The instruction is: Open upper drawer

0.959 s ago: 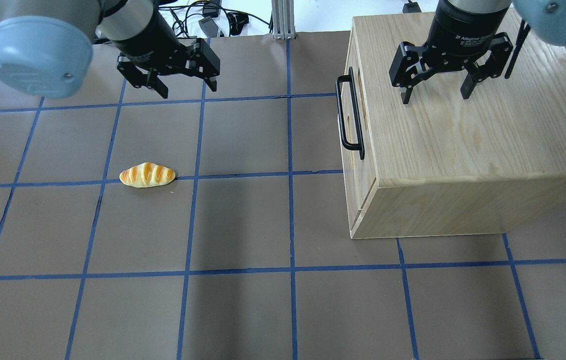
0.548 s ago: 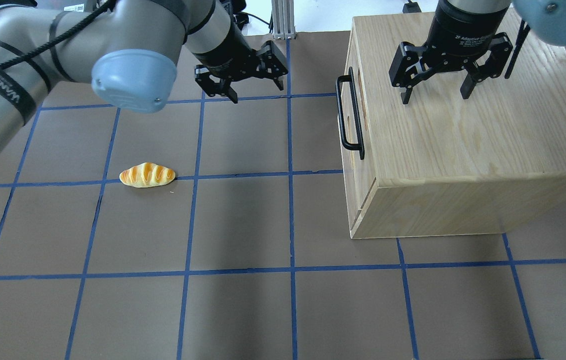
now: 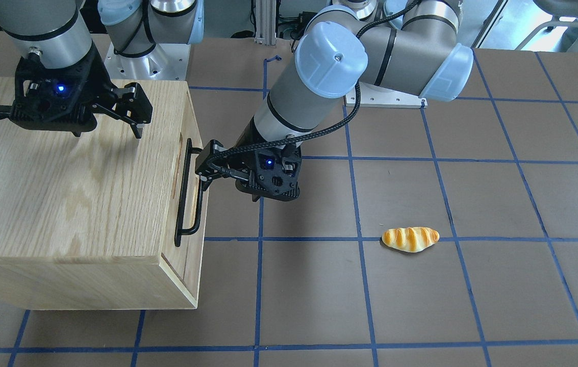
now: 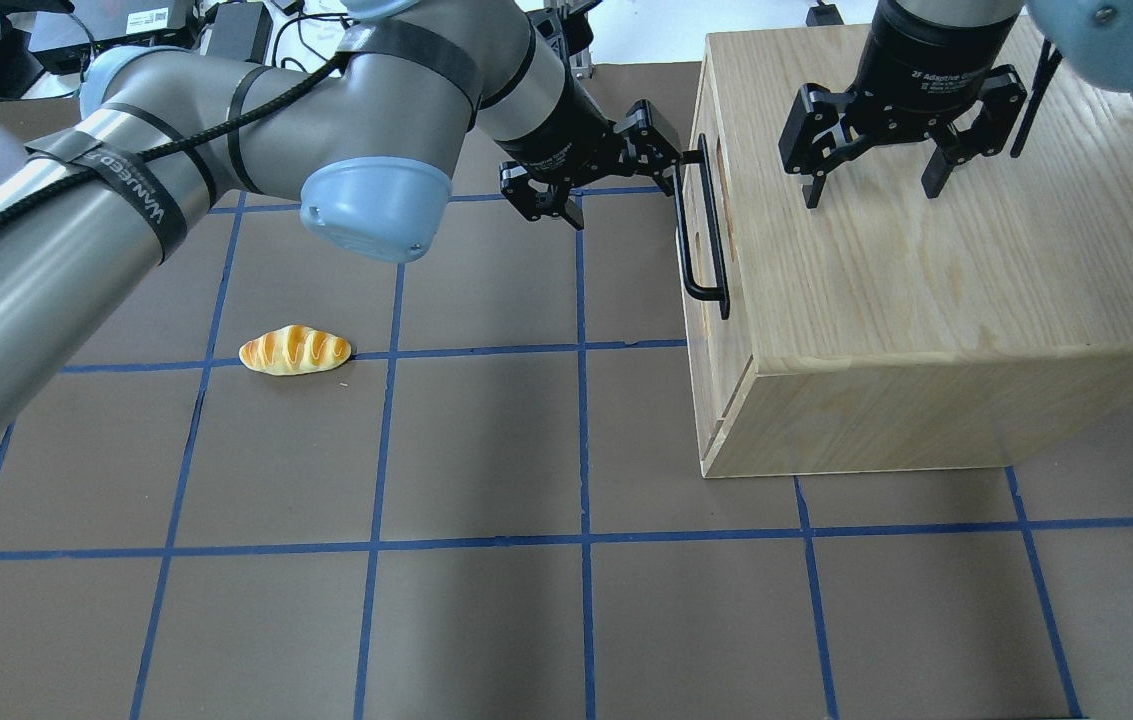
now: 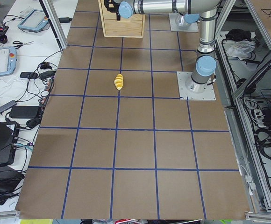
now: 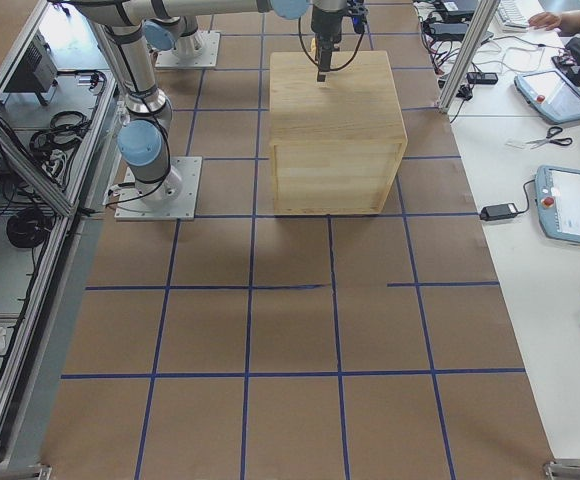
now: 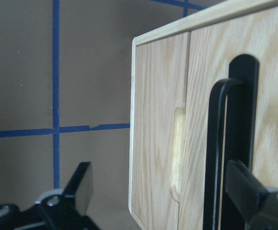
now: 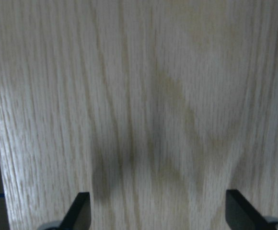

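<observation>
Brown paper-covered tabletop, ruled into squares by blue tape. On it, a big pale oak-grain wooden cabinet, one back corner cut off by the overhead view's edge. Wide open stretch of brown surface off the cabinet's front face, out to a small glazed golden bread roll lying well apart from the cabinet. More squares of open surface behind the cabinet, seen from the right-end camera.

At the top of the cabinet's front: upper drawer, a flat oak-grain panel, shut and level with the rest of that face. Faces outward from the cabinet toward the roll's side. Long axis level, along the cabinet's top front edge. Long black metal bar handle parallel to that edge, standing off the panel.

Left gripper just before the cabinet's front, by the handle's robot-side end, jaws spread wide. Wrist view: bar between the two fingertips, close beside one finger; whether around the bar or short of it, cannot tell.

Right gripper over the cabinet's top, pointing down, likewise spread wide, holding nothing. Contact with the wood not clear.
</observation>
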{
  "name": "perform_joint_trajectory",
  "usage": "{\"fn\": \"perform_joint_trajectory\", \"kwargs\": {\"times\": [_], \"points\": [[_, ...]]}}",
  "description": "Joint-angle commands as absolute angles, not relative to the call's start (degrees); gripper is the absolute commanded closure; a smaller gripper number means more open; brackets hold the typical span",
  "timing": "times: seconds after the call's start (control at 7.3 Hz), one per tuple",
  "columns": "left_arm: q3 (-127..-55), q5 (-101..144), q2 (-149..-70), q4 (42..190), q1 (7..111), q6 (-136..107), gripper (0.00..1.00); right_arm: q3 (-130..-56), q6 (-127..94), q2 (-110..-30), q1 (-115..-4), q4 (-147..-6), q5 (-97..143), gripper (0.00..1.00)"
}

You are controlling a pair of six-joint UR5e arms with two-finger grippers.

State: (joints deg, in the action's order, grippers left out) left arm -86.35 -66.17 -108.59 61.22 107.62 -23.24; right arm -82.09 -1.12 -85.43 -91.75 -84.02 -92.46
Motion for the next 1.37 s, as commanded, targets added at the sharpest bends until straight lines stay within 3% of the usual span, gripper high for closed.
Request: {"fn": "perform_joint_trajectory", "kwargs": {"times": [0.0, 1.23], "points": [[-86.31, -66.01, -109.07, 61.0, 108.37, -23.2, 0.0, -82.09, -1.06, -85.43, -91.76, -84.02, -92.46, 0.0], [-86.66, -65.92, -110.65, 60.12, 108.81, -23.64, 0.0, -82.09, -1.14, -85.43, -91.76, -84.02, -92.46, 0.0]]}}
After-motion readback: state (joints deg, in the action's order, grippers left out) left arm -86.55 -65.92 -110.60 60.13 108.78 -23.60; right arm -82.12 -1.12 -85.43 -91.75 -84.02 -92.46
